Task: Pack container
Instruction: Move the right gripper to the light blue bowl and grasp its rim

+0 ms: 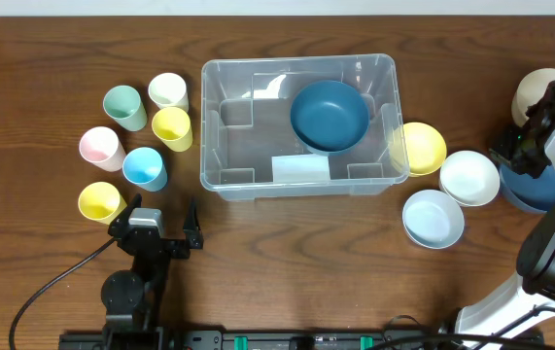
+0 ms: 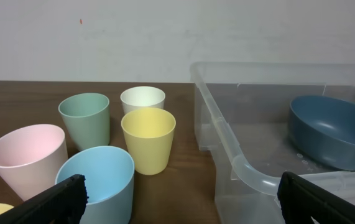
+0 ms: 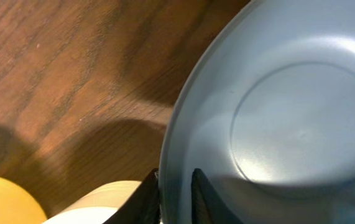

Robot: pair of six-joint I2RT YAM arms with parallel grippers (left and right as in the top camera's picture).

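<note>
The clear container [image 1: 296, 61] stands mid-table with a dark blue bowl [image 1: 329, 115] inside at its right end; both also show in the left wrist view, the container [image 2: 227, 134] and the bowl [image 2: 332, 130]. My right gripper [image 1: 525, 148] is at the far right, closing on the rim of a blue bowl [image 1: 523, 192]. In the right wrist view the fingers [image 3: 176, 186] straddle that bowl's rim [image 3: 276, 112]. My left gripper [image 1: 160, 222] is open and empty near the front edge, left of the container; its fingertips [image 2: 180, 199] frame the table.
Several cups stand left of the container: green [image 1: 124, 105], white [image 1: 168, 90], yellow [image 1: 172, 127], pink [image 1: 101, 148], light blue [image 1: 145, 167], another yellow [image 1: 100, 201]. Right of it lie a yellow bowl [image 1: 421, 148], a white bowl [image 1: 469, 177], a pale blue bowl [image 1: 433, 217] and a cream bowl [image 1: 541, 92].
</note>
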